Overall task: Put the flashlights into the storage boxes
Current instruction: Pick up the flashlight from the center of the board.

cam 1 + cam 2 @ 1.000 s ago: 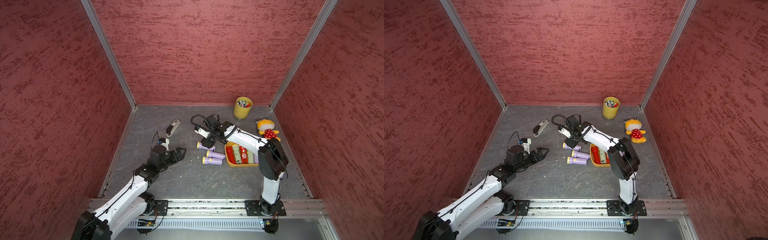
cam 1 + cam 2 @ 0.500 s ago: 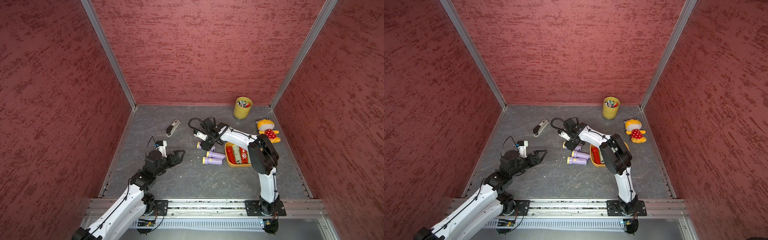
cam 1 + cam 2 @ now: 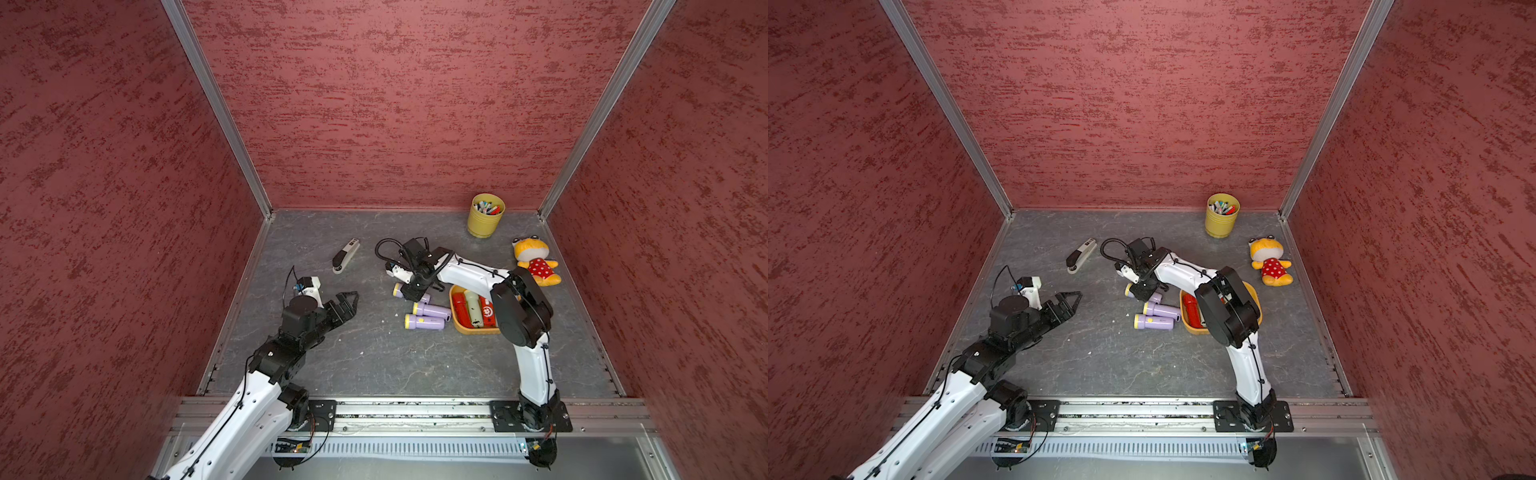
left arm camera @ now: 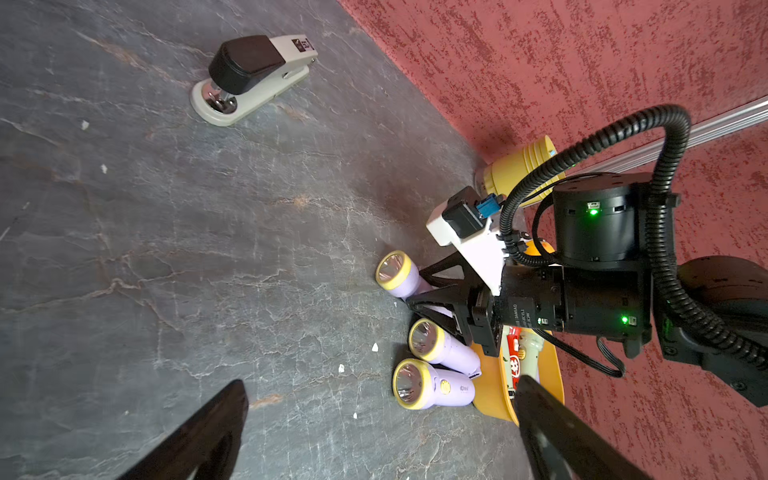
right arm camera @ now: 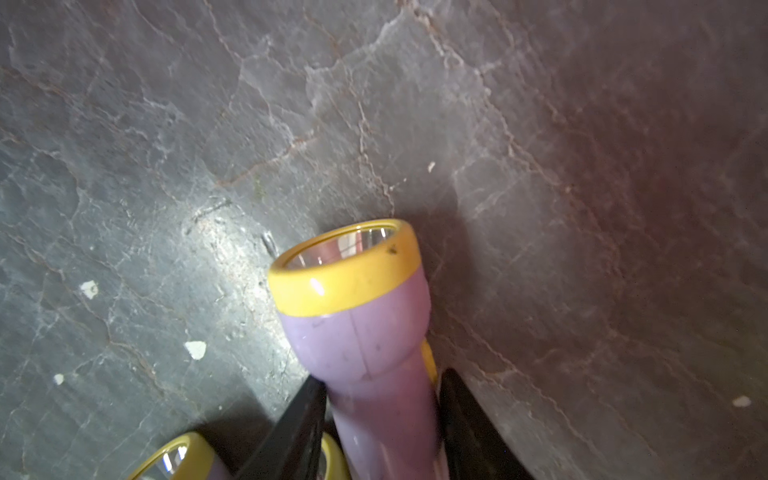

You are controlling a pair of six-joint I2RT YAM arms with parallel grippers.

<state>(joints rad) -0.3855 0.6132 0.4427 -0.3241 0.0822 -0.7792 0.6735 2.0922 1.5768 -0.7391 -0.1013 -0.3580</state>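
Lilac flashlight snug in grasp of right gripper (left gripper agape, empty)

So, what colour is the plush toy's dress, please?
The plush toy wears red with white dots, clearest in a top view.

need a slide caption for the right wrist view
Close-up of the right pincer gripping a lilac flashlight by its barrel, yellow head forward, grey floor behind.

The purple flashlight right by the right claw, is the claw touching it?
Touching. The right wrist view shows the right claw with both black fingers pressed against the handle of the purple flashlight, with no gap.
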